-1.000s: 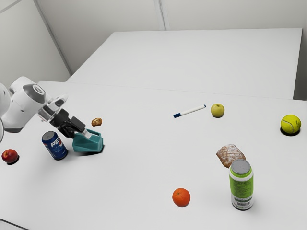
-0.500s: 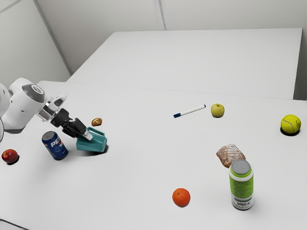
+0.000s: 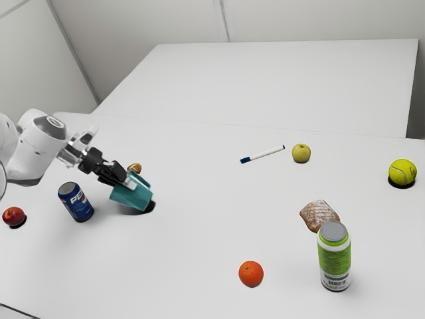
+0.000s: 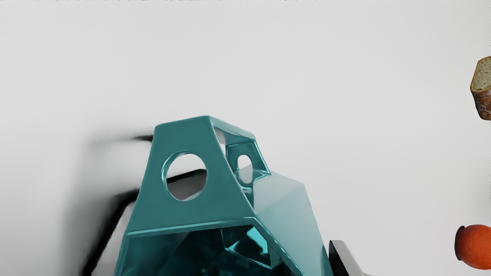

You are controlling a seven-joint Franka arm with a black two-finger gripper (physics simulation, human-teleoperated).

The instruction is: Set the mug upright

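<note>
The gripper [image 3: 126, 182] grasps the teal mug [image 3: 131, 196], tilted (mouth toward the wrist camera). The Pepsi can [image 3: 77, 203] stands nearby, further to the exterior view's left.

Ext. view: bright, diffuse, approx. even light on tabletop [image 3: 192, 259], w/ dark shadows under tennis ball [image 3: 402, 171] and mug [image 3: 127, 196]; wrist view: soft-edged, black-cored shadow beside mug, pale sheen on its side, glints along rim.
</note>
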